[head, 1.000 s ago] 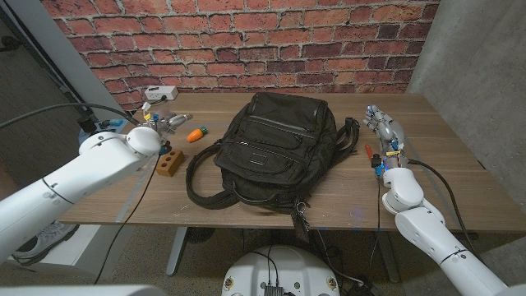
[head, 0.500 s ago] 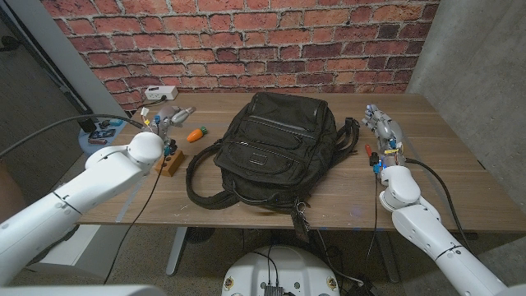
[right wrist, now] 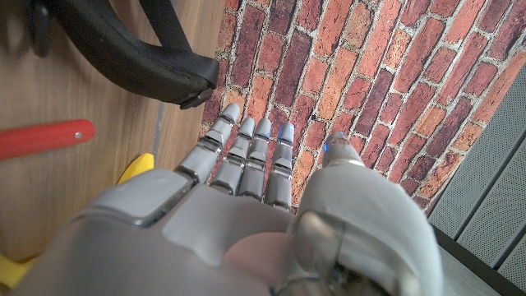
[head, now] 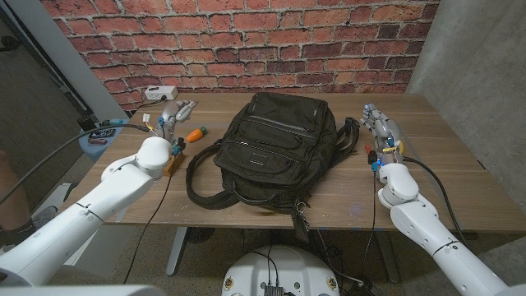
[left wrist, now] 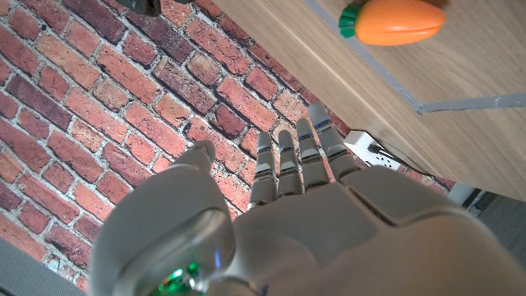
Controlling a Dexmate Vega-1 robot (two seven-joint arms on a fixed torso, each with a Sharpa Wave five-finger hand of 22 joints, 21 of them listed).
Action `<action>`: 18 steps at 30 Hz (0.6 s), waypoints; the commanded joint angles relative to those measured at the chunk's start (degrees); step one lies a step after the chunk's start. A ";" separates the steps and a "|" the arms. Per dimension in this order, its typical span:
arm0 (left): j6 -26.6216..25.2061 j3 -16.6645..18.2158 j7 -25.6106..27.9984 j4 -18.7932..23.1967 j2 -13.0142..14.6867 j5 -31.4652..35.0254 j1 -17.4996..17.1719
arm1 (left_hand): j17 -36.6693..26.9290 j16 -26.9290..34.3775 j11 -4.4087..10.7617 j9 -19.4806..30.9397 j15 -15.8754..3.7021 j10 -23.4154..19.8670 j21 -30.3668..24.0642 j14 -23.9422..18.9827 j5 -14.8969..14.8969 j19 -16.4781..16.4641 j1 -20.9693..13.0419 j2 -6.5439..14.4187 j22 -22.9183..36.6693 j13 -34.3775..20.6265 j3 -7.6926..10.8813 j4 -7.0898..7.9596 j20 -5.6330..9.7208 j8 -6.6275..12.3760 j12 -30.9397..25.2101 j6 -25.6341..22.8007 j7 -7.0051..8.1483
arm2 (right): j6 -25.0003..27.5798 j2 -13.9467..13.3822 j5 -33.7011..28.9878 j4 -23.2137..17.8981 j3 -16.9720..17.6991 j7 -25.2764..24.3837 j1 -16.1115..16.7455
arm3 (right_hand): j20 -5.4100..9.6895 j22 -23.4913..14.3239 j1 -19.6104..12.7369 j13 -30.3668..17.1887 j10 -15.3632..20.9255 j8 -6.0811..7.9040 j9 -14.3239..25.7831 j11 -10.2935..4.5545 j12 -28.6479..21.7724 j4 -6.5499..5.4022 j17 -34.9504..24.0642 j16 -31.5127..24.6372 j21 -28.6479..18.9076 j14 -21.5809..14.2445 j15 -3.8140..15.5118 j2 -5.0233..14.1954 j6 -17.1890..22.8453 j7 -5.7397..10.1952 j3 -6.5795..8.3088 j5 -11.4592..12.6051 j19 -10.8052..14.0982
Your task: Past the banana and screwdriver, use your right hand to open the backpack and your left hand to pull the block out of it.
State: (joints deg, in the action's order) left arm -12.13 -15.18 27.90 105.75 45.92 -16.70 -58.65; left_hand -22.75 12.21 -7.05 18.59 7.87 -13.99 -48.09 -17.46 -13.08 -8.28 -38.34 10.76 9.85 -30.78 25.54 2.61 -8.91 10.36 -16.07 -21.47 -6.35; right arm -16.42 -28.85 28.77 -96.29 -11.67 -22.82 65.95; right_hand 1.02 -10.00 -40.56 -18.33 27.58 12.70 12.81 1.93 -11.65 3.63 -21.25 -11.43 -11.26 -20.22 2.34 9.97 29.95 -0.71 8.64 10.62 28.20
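Backpack (head: 275, 148) lies shut mid-tabletop (head: 460, 164). Left of it, the left robot hand (head: 171, 117) hovers empty, fingers straight, near a toy carrot (head: 195, 134). Right of it, the right robot hand (head: 383, 128) waits empty, fingers apart.

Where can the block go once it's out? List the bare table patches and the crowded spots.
Bare wood lies on either side of the backpack's top up to the brick wall, along the front edge right of its straps, and at the far right beyond the right hand. The left end is crowded: left hand, toy carrot, wooden block.
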 commanded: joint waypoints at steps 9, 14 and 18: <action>12.10 -1.85 -1.63 -8.03 -5.65 2.43 2.66 | 1.44 -0.73 1.03 -1.01 0.11 0.09 0.96 1.35 0.24 0.17 1.89 -1.12 0.01 1.42 1.31 -0.38 0.09 0.00 1.13 1.43 0.02 | -2.44 -0.04 2.45 2.23 0.38 1.84 -0.09 | 0.19 -0.11 0.47 0.24 -1.33 -0.37 -0.08 -0.49 0.51 0.25 0.41 0.26 0.05 0.82 -0.20 -0.12 -0.78 0.11 1.03 0.57 -0.09; 14.37 -2.20 -2.64 -9.84 -6.42 2.46 3.22 | 2.25 -0.97 1.12 -1.62 -0.33 0.47 1.44 1.83 0.31 0.16 2.24 -1.22 -0.03 2.23 1.70 -0.62 0.21 -0.23 1.85 2.65 0.28 | -2.60 0.22 3.52 3.31 0.16 2.81 -0.67 | 0.21 -0.11 0.53 0.42 -1.91 -0.71 -0.14 -0.36 0.67 0.37 0.67 0.42 -0.03 1.28 -0.44 -0.27 -1.56 0.13 1.25 0.56 0.00; 15.29 -2.32 -4.77 -11.22 -6.76 1.08 3.91 | 2.94 -1.34 0.92 -2.16 -0.61 0.89 1.89 2.82 0.40 0.27 2.59 -1.32 -0.06 2.92 1.96 -0.79 0.45 -0.39 2.46 3.80 0.44 | -2.93 0.56 4.21 4.51 -0.12 3.57 -1.39 | 0.19 -0.11 0.55 0.54 -2.20 -0.85 -0.18 -0.38 0.74 0.46 0.84 0.46 -0.08 1.42 -0.51 -0.39 -1.88 0.07 1.36 0.56 0.06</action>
State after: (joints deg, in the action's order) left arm -1.30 -16.90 26.26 98.31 40.85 -14.65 -56.16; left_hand -20.13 11.32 -5.99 16.65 7.47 -13.39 -46.51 -15.39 -13.03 -8.07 -38.06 10.92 9.73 -28.17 26.96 1.97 -8.69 10.08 -14.02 -18.32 -6.10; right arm -18.38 -28.99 31.18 -94.20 -11.46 -20.95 65.74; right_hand 1.02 -10.01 -40.34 -17.79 25.74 12.04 12.50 1.51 -10.99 3.94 -20.45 -10.99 -11.26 -19.15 1.83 9.74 28.51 -0.73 9.58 10.62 28.20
